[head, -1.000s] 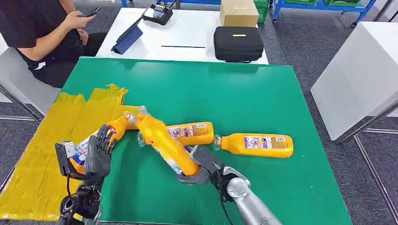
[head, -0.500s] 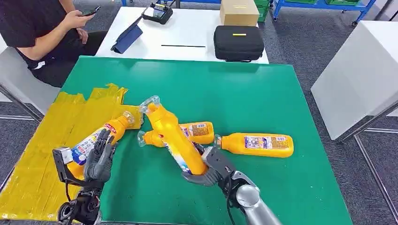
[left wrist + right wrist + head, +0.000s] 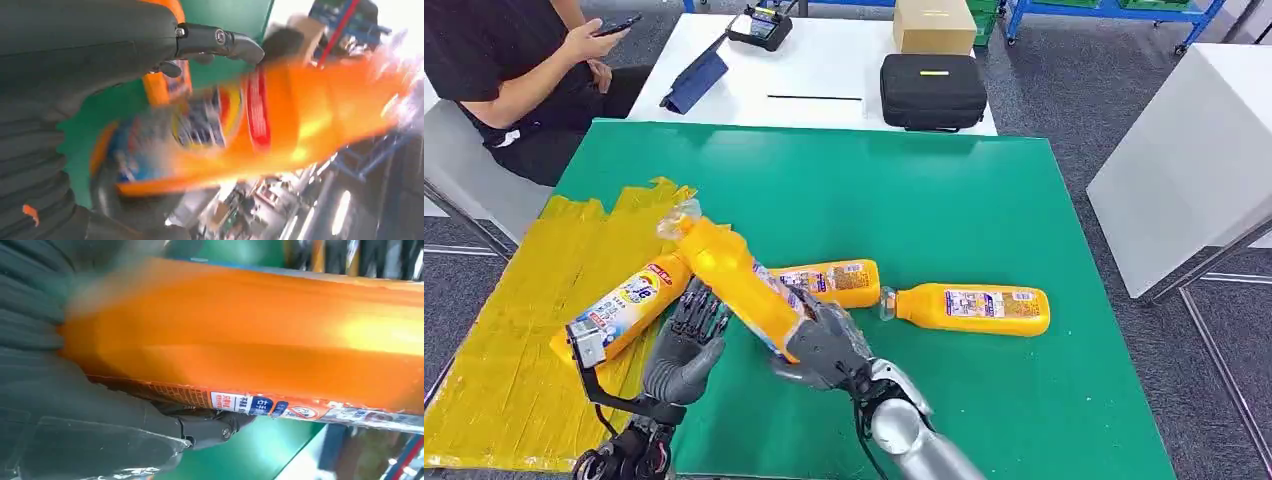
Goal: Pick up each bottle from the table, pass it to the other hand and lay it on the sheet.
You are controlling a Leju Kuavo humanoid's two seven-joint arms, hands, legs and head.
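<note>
The right hand [image 3: 819, 345] grips a bottle [image 3: 734, 285] by its base, cap tilted toward ten o'clock above the green table [image 3: 984, 200], likely offering it to the left hand [image 3: 686, 350], fingers spread and empty, beside the sheet [image 3: 514, 340].

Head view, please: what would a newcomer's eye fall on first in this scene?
Most striking is the orange bottle raised at a slant over the green table, gripped at its base by the right hand, with the left hand open close beside it. Another bottle lies on the crumpled yellow sheet at the table's left, and two more bottles lie on the bare green surface.
</note>
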